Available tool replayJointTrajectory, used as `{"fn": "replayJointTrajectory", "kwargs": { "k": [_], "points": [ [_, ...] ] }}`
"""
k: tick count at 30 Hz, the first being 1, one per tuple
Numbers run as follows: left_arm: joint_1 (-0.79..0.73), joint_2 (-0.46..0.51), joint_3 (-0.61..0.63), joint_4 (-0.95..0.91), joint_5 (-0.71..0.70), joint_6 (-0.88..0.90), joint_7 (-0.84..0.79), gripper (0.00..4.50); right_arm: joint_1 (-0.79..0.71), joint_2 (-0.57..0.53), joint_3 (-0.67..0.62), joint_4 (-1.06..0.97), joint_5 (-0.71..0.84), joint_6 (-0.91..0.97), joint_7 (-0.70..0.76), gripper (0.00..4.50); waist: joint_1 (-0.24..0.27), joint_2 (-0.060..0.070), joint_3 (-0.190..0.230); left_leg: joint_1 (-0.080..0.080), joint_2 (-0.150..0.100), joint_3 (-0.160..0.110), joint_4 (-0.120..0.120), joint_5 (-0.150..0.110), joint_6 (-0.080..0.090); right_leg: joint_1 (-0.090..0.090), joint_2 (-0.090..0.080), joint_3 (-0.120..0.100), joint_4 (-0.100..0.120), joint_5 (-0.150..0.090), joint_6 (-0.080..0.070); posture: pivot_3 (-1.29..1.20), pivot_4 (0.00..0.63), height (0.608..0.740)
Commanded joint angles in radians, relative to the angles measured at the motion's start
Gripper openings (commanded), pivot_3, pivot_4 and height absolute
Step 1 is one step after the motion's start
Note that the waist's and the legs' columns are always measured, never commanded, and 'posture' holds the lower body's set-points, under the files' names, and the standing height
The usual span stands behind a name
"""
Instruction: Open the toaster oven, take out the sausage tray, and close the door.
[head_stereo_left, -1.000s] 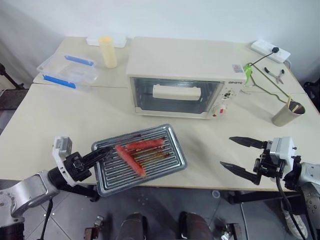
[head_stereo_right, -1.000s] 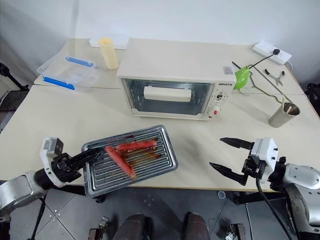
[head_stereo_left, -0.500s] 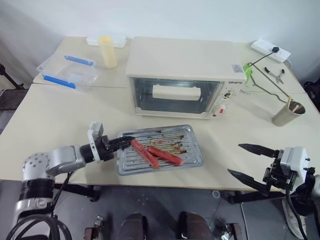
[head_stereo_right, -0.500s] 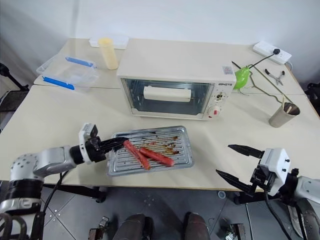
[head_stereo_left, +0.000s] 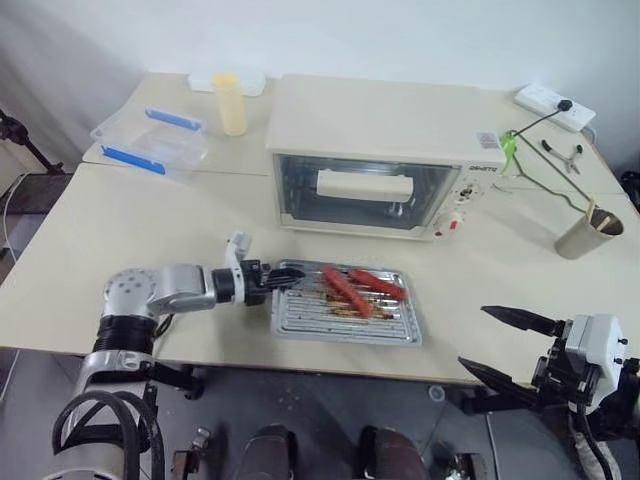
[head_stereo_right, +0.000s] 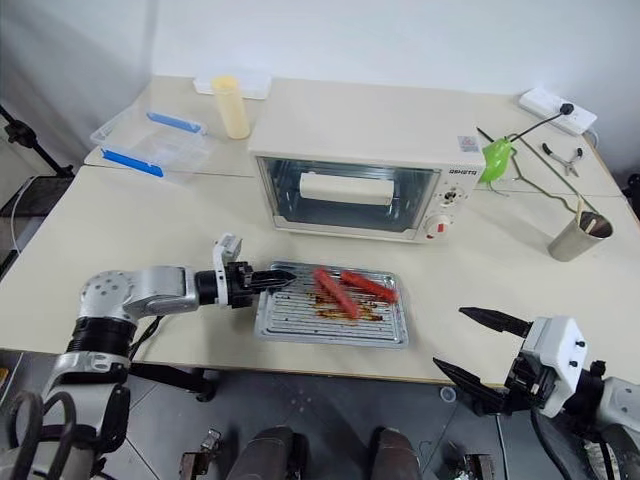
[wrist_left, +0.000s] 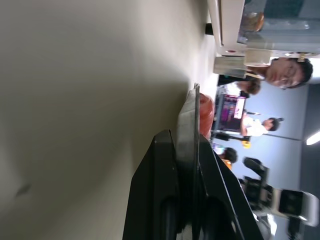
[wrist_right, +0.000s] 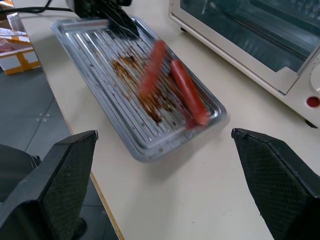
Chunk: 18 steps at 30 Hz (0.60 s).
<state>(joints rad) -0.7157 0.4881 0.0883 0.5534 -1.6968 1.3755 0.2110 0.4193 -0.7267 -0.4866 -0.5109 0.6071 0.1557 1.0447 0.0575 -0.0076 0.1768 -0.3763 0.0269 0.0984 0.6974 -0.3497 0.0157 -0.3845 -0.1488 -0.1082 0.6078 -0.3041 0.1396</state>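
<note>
The left tool (head_stereo_right: 268, 283) is clamped on the rim at the far-left corner of the sausage tray (head_stereo_right: 330, 318), which is held just above the table (head_stereo_right: 130, 235) with two red sausages (head_stereo_right: 345, 288) on its wire rack, just ahead of the tool's tips. The step in hand is judged to be setting the tray down: the rim should be released only once the tray is fully rested on the table, and the tool drawn straight back without dragging it. Beyond the tray stands the toaster oven (head_stereo_left: 385, 155), its door (head_stereo_left: 365, 190) seen shut. The right tool (head_stereo_left: 500, 345) is held well apart from the tray, its fingers spread wide and empty. Farther off, a clear plastic box with blue clips (head_stereo_left: 150, 142), a yellow bottle (head_stereo_left: 230, 103) and a metal cup (head_stereo_left: 590, 232) are set on the cream table; people are seen in the room beyond, in the left wrist view.
</note>
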Motion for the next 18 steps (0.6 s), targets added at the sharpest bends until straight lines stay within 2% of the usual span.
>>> {"fn": "replayJointTrajectory", "kwargs": {
  "k": [1,3,4,12,14,16,17,18],
  "points": [
    [-0.045,-0.046,0.015,0.033,0.097,0.007,-0.053,0.00,-0.003,0.000,-0.019,-0.032,0.019,0.000,-0.008,4.49,0.001,0.000,0.000,0.001,0.000,0.000,0.000,0.000,0.000,0.002,0.000,-0.001,-0.001,0.000,0.000,0.00,0.150,0.740],
    [-0.066,-0.064,0.027,0.042,0.150,0.014,-0.083,0.00,-0.009,-0.004,-0.015,-0.029,0.021,0.004,-0.008,4.49,0.001,0.000,0.000,0.002,0.000,0.000,0.000,0.000,0.000,0.005,0.001,-0.001,-0.004,0.000,0.000,0.00,0.150,0.740],
    [-0.071,-0.073,0.035,0.035,0.180,0.003,-0.099,0.66,-0.014,-0.006,-0.013,-0.027,0.021,0.005,-0.008,4.50,0.000,0.000,0.000,0.002,0.000,0.000,0.000,0.000,0.000,0.006,0.001,-0.001,-0.004,0.000,0.000,0.00,0.150,0.740],
    [-0.032,-0.058,0.096,-0.105,0.334,0.011,-0.217,3.07,-0.032,-0.009,0.007,-0.009,0.009,0.003,0.001,4.50,-0.016,-0.001,0.000,0.005,0.002,-0.001,-0.005,0.000,-0.001,0.005,0.001,-0.002,-0.005,0.000,0.000,0.00,0.150,0.740],
    [0.011,-0.003,0.105,-0.194,0.360,0.044,-0.250,3.70,-0.046,-0.012,0.021,0.002,0.004,-0.001,0.009,4.50,-0.026,-0.001,0.000,0.006,0.002,-0.001,-0.006,0.000,-0.001,0.005,0.001,-0.002,-0.005,0.000,0.000,0.00,0.150,0.740],
    [0.083,0.119,0.072,-0.353,0.432,0.037,-0.342,4.31,-0.068,-0.022,0.036,0.022,-0.002,-0.005,0.026,4.50,-0.041,-0.001,0.001,0.007,0.002,-0.001,-0.007,0.000,-0.002,0.005,0.002,-0.002,-0.005,0.000,0.000,0.00,0.150,0.740],
    [0.110,0.165,0.050,-0.414,0.471,0.020,-0.390,4.45,-0.076,-0.025,0.039,0.030,-0.004,-0.006,0.033,4.50,-0.044,-0.001,0.001,0.007,0.003,-0.001,-0.008,0.000,-0.003,0.004,0.003,-0.002,-0.004,0.000,0.000,0.00,0.150,0.740],
    [0.159,0.239,0.001,-0.499,0.570,-0.090,-0.497,4.45,-0.089,-0.032,0.038,0.046,-0.001,-0.006,0.043,4.50,-0.052,-0.001,0.001,0.007,0.004,-0.001,-0.008,0.000,-0.004,0.003,0.003,-0.001,-0.004,0.000,0.000,0.00,0.150,0.740]
  ]
}}
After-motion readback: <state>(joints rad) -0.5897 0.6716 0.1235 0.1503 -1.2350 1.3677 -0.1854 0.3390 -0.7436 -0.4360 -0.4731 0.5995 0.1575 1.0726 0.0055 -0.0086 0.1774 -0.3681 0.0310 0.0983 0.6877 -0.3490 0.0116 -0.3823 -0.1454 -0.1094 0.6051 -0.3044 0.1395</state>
